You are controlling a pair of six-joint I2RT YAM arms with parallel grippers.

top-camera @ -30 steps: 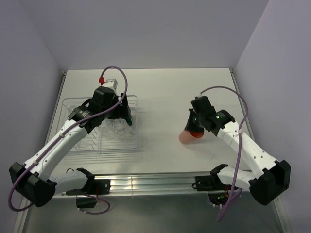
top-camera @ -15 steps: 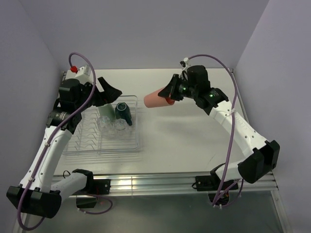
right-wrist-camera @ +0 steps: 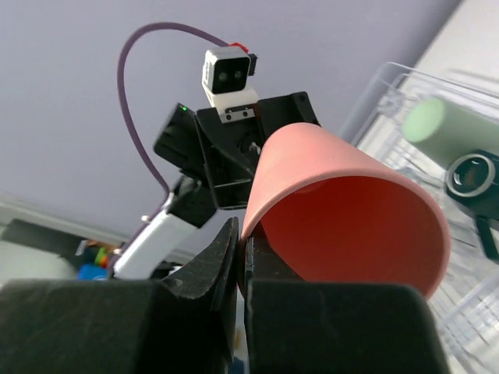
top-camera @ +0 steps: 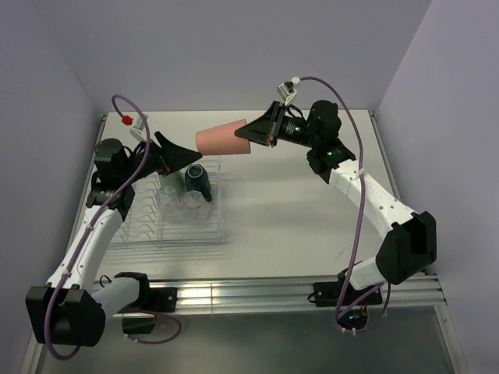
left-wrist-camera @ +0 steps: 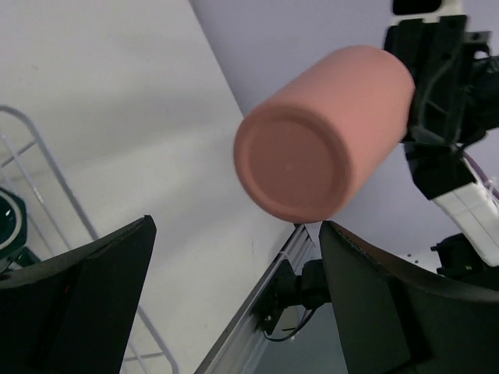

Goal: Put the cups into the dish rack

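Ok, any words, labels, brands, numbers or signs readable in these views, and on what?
None can be read. The salmon-pink tumbler, the dark teal mug and the dish rack carry no visible marking. The coloured patch low left in the right wrist view is too blurred to tell.

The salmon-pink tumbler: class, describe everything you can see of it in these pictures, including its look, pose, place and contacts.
The salmon-pink tumbler is a plain, matte, slightly tapered cylinder with a flat base ringed by a shallow rim and an open, empty mouth. It lies horizontal in the air, in the top view near the far right corner of the dish rack. The right gripper pinches its rim wall between its fingers. Its base faces the open left gripper, which does not touch it.
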